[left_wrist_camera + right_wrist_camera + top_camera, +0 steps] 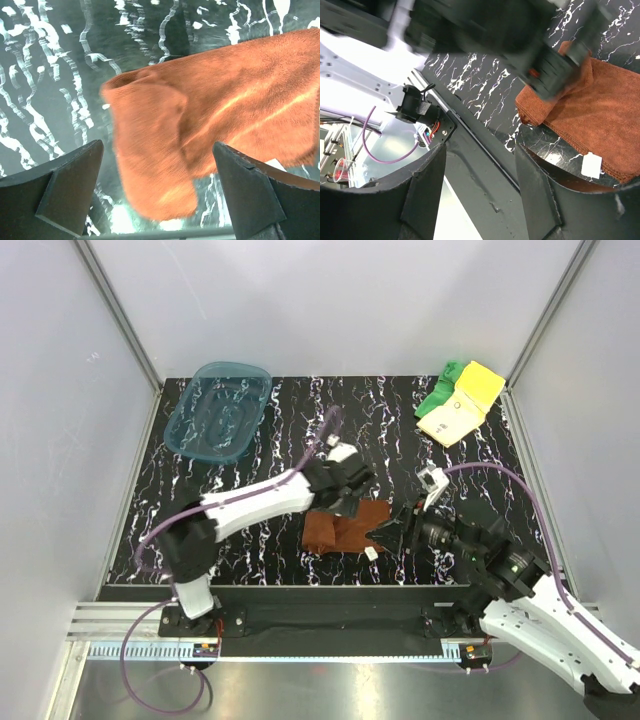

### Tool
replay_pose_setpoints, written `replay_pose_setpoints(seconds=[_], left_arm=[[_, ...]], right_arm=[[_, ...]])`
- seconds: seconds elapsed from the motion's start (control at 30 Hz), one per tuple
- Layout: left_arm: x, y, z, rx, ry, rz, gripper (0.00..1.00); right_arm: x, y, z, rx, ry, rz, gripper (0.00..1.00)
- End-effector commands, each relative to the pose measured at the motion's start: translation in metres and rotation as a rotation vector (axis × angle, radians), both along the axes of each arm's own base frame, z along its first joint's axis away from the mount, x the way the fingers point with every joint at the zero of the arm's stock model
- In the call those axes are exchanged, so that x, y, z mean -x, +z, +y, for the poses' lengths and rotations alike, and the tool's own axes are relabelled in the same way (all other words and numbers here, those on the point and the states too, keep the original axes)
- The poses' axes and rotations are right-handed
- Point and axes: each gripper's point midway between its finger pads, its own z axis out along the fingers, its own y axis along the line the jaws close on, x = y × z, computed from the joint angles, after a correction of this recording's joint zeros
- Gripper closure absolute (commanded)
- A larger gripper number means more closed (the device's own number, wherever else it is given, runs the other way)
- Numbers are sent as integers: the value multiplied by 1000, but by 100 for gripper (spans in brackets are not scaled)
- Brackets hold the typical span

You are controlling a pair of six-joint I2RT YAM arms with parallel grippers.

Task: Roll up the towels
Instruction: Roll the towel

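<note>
rust-brown towel (340, 533) lies on the black, white-veined surface (280, 410), toward 6 o'clock from its middle and near the front edge. in the left wrist view its 9 o'clock end is doubled over into a loose hump, while the rest spreads flat toward 3 o'clock. a small white tag (591, 165) sits at the towel's edge in the right wrist view.

left claw (352, 502) hangs over the towel with its fingers (65, 195) spread wide to either side of the cloth. it grips nothing; the towel rests on the surface below it. right claw (393, 525) comes in from 4 o'clock, just beside the towel's 3 o'clock edge. its fingers (540, 200) stand partly apart, with only the surface's front edge showing between them, so it holds nothing.

green towel (437, 395) and pale yellow towel (465, 405) lie touching in the far corner at 1 o'clock, well apart from both arms, the green one on the 9 o'clock side. translucent teal tray (215, 415) sits at 11 o'clock.
</note>
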Motion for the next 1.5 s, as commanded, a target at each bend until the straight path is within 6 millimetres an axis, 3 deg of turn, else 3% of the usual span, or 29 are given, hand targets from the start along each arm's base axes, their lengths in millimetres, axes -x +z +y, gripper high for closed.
replay_pose_setpoints(seconds=[0.0, 0.1, 0.13, 0.17, 0.27, 0.3, 0.37, 0.43, 0.5, 0.57, 0.6, 0.63, 0.7, 0.83, 0.93, 1.13, 1.47], left_arm=[[-17, 51, 9, 203, 54, -91, 1], [-22, 68, 42, 284, 111, -115, 1], [-21, 84, 51, 331, 122, -144, 1], [-23, 76, 69, 329, 157, -130, 1], [-25, 80, 103, 360, 223, -165, 1], [-26, 77, 110, 368, 238, -171, 1], [-28, 75, 126, 401, 271, -174, 1], [-25, 53, 133, 411, 281, -135, 2], [-21, 33, 135, 465, 276, -84, 3], [-16, 21, 135, 494, 272, -53, 3], [-14, 12, 135, 497, 272, -45, 4], [-14, 9, 133, 505, 266, -40, 4], [-14, 2, 130, 517, 265, -28, 4], [-14, -27, 128, 485, 280, 39, 5], [-13, -37, 117, 519, 261, 74, 6], [-15, -55, 113, 516, 268, 108, 7], [-15, -73, 106, 515, 264, 157, 8]], right_arm=[[-4, 19, 6, -8, 21, -34, 36], [-6, 21, 15, -29, 41, -26, 37], [-7, 21, 17, -36, 45, -19, 37], [-8, 20, 20, -38, 50, -13, 37], [-19, 4, 39, -13, 72, 61, 37], [-28, -15, 51, 29, 84, 122, 40], [-37, -17, 66, 31, 98, 155, 44], [-51, -22, 84, 19, 97, 182, 48], [-66, -34, 96, 35, 84, 204, 51], [-76, -30, 108, 34, 91, 205, 56], [-80, -46, 115, 64, 100, 245, 57], [-88, -38, 123, 39, 104, 227, 58], [-93, -51, 135, 45, 134, 255, 60], [-101, -66, 143, 65, 130, 277, 60], [-105, -84, 145, 105, 123, 302, 60], [-109, -136, 135, 205, 60, 392, 65], [-106, -171, 94, 329, -47, 423, 66]])
